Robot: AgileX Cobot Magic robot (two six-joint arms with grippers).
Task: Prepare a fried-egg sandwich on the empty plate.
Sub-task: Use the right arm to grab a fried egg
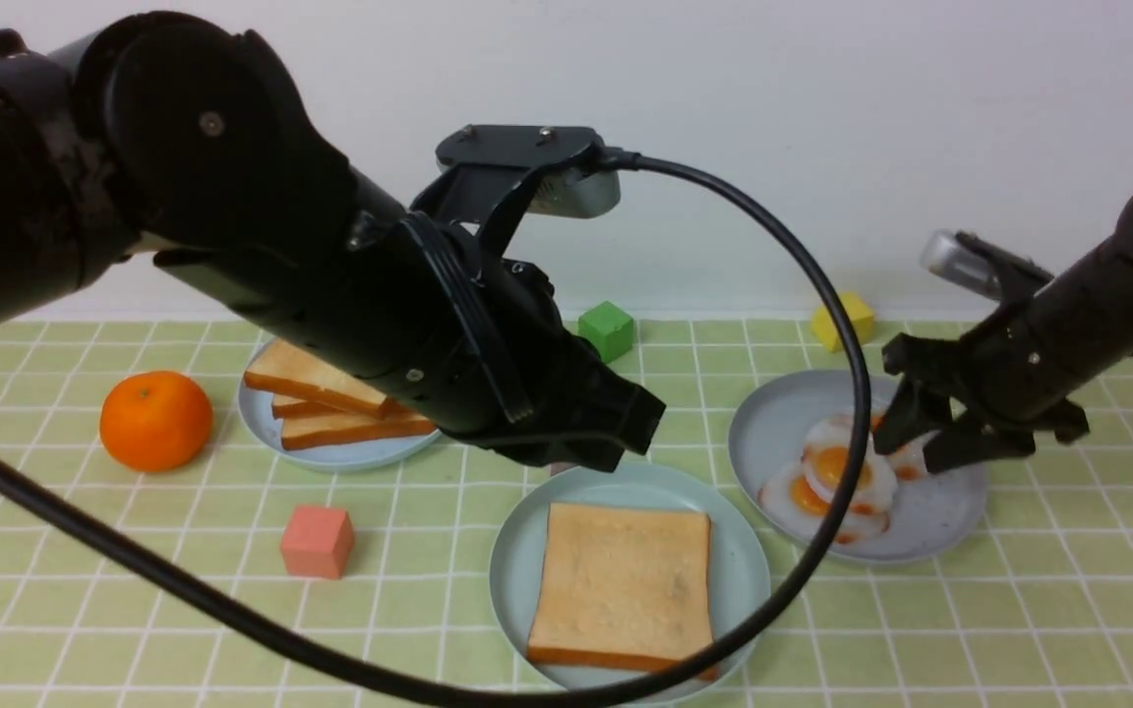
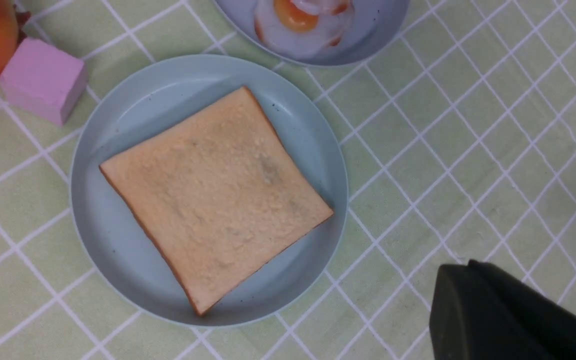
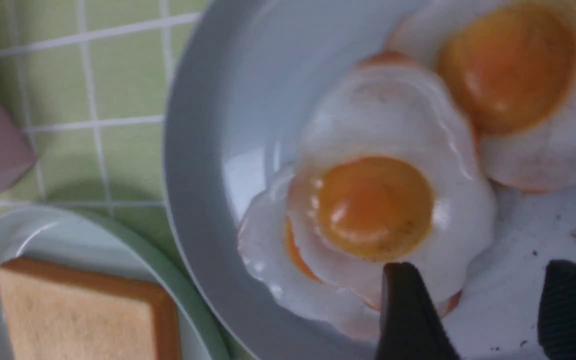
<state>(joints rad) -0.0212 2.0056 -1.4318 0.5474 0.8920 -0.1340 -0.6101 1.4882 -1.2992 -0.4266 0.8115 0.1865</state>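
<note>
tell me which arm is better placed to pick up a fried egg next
Right. The right end effector is open just over the fried eggs on the grey-blue plate; the left end effector hangs by the toast on the mint plate.

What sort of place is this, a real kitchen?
Probably a robot test table staged as a play kitchen: a square toy toast slice on a round mint-teal plastic plate, glossy toy fried eggs, and a pink cube on green checked cloth.

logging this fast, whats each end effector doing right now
Left end effector: shut, holding nothing, still above the toast plate.
Right end effector: open, holding nothing, over the glossy white orange-yolked toy fried eggs.
</note>
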